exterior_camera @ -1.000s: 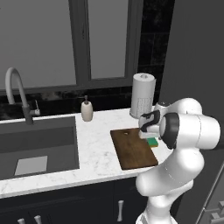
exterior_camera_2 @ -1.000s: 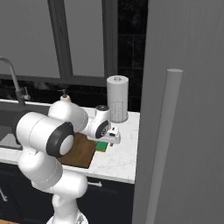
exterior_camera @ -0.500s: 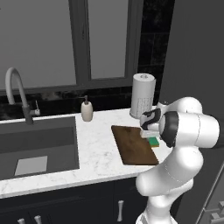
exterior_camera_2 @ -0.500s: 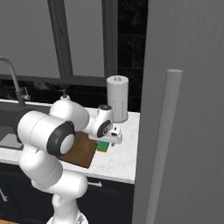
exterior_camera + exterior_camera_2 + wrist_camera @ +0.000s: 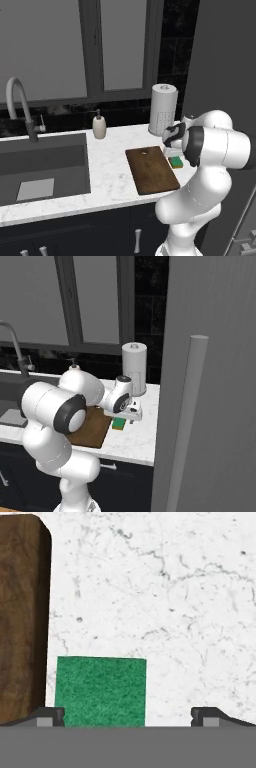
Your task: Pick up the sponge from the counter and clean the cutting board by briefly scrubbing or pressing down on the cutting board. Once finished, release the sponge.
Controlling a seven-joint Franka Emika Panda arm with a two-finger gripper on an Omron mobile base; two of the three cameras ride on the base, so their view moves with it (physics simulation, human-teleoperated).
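The green sponge lies flat on the white marbled counter, just right of the dark brown cutting board. My gripper hangs open straight over the sponge. The sponge sits between the two fingertips, close to the left one. In the left base view the gripper hovers just above the sponge, beside the board. From the right base view the gripper stands over the sponge, and my arm covers part of the board.
A paper towel roll stands just behind the sponge. A soap dispenser, the dark sink with a pale grey sheet and a faucet are to the left. A tall grey panel rises on the right.
The hand has shifted slightly to the right. The jaws stay open, the sponge has slid slightly to the right, and the board has tipped up and dropped back flat.
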